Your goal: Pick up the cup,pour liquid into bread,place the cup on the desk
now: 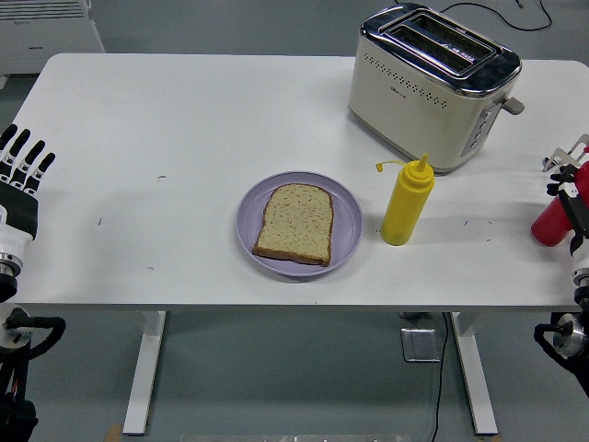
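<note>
Where your right hand (576, 198) enters at the desk's right edge, you can see its black fingers (578, 214) curled round a red bottle (553, 219), gripping it well to the right of the yellow squeeze bottle (406, 202); whether the red bottle rests on the desk (184, 129) or hangs just above it you cannot tell. The yellow squeeze bottle stands upright with its cap dangling on a strap to its left. Just left of it sits a lilac plate (342, 216) carrying one slice of bread (294, 223), lying flat. Behind the yellow bottle, touching nothing, stands a cream and chrome toaster (431, 81) with empty slots. Far to the left of that bottle, at the desk's left edge, your left hand (20, 175) rests with its fingers straight and spread, holding nothing.
</note>
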Robot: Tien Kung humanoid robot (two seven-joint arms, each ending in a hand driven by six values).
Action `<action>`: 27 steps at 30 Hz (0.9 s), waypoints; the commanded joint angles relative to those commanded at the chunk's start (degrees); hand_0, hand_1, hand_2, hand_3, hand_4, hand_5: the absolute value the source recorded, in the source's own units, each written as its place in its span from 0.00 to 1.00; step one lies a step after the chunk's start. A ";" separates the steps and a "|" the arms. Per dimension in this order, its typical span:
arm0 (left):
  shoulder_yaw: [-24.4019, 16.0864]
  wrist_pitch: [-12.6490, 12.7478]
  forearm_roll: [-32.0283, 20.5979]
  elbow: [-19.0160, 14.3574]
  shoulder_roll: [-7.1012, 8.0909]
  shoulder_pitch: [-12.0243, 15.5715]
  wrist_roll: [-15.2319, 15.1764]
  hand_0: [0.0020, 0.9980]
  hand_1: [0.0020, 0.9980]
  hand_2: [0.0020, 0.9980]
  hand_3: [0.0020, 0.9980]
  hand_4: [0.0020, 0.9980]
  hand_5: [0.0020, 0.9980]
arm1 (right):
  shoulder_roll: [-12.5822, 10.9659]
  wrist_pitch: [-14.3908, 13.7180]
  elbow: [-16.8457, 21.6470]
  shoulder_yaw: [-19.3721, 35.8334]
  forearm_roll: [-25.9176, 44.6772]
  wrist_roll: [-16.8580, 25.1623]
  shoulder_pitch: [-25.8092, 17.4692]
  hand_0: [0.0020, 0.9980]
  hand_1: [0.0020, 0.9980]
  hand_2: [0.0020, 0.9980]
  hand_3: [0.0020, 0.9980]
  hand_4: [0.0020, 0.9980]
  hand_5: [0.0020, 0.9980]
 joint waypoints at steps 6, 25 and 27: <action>-0.08 0.03 -0.03 -0.03 0.01 0.00 -0.06 0.72 0.76 0.81 0.72 0.67 1.00 | 0.27 -0.80 0.58 -0.25 -1.05 0.00 -0.62 0.57 0.47 0.45 0.47 0.58 0.28; -0.07 0.08 0.03 -0.10 0.06 0.00 -0.56 0.72 0.76 0.81 0.72 0.67 1.00 | 1.29 -4.17 1.94 2.28 -5.51 0.00 -3.14 0.90 0.82 0.89 0.95 0.82 0.32; -0.06 0.11 0.05 -0.13 0.07 -0.02 -0.76 0.72 0.76 0.81 0.72 0.67 1.00 | 1.33 -3.96 2.13 2.61 -5.92 0.00 -3.29 0.90 0.82 0.89 0.95 0.82 0.32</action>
